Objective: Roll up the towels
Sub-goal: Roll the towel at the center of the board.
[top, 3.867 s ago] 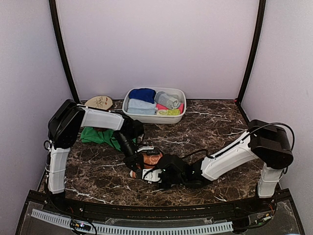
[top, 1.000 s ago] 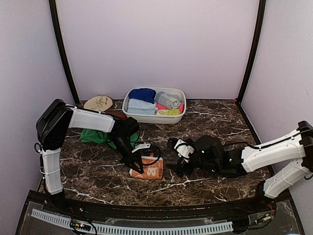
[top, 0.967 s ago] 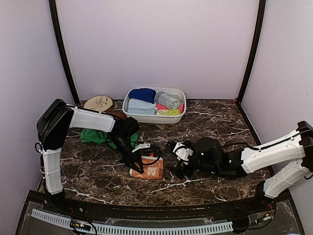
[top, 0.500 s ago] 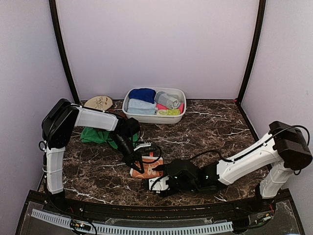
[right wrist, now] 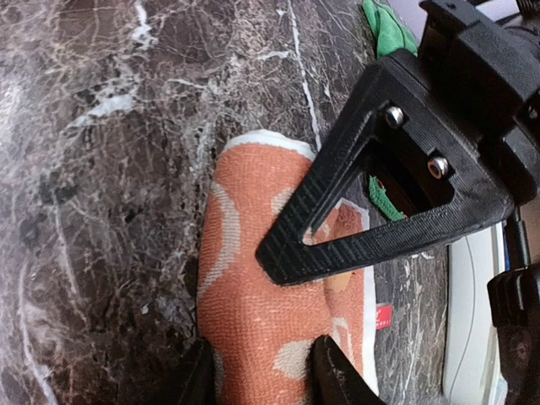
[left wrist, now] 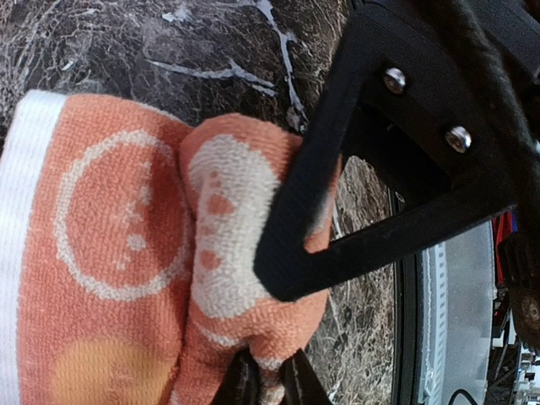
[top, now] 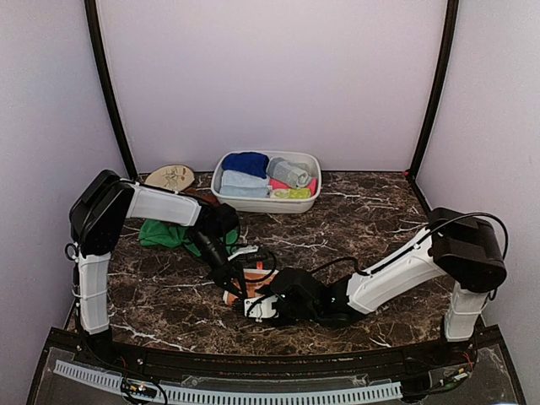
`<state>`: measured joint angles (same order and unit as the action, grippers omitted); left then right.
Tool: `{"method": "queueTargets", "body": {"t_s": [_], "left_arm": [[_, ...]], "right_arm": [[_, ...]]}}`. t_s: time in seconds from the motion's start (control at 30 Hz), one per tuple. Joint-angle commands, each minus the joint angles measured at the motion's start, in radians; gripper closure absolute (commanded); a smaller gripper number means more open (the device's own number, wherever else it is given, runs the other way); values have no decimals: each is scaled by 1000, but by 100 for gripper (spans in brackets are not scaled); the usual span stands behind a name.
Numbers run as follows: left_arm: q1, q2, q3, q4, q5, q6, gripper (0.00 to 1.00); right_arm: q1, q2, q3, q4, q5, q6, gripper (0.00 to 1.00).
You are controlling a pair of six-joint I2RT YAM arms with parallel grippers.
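Observation:
The orange towel with cream prints (top: 251,280) lies partly rolled near the table's front, between both grippers. My left gripper (top: 234,285) comes at it from the left. In the left wrist view its tips (left wrist: 268,380) pinch a fold of the orange towel (left wrist: 126,253). My right gripper (top: 256,305) reaches in from the right. In the right wrist view its two fingers (right wrist: 261,375) press on either side of the towel's roll (right wrist: 253,287). A green towel (top: 164,234) lies bunched behind the left arm.
A white basin (top: 268,205) holding several rolled cloths stands at the back centre. A round tan object (top: 170,176) lies at the back left. A black cable loops beside the orange towel. The purple walls close in on three sides.
My right arm has swung in from the right side to the orange towel, and its jaws are closing around the roll. The left gripper stays at the towel's fold.

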<state>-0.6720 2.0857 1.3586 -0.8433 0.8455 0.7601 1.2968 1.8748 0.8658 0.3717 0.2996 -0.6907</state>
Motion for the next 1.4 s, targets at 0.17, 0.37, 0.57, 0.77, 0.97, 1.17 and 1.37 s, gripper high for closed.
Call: {"method": "queueTargets", "body": {"t_s": [0.17, 0.37, 0.57, 0.77, 0.97, 1.17, 1.37], "left_arm": [[12, -18, -87, 14, -147, 63, 78], [109, -187, -190, 156, -52, 61, 52], [172, -402, -341, 273, -10, 107, 44], [172, -494, -400, 319, -60, 119, 45], [78, -539, -392, 339, -181, 158, 45], [-39, -476, -374, 404, -353, 217, 46], [-63, -362, -308, 449, -458, 225, 50]], "right_arm": [[-71, 74, 56, -128, -120, 192, 77], [-137, 69, 103, -261, -343, 422, 95], [-218, 99, 149, -365, -634, 659, 100], [-299, 176, 236, -477, -827, 845, 100], [-367, 295, 318, -526, -1062, 983, 100], [-402, 343, 325, -478, -1193, 1080, 100], [-429, 340, 313, -420, -1242, 1135, 100]]}}
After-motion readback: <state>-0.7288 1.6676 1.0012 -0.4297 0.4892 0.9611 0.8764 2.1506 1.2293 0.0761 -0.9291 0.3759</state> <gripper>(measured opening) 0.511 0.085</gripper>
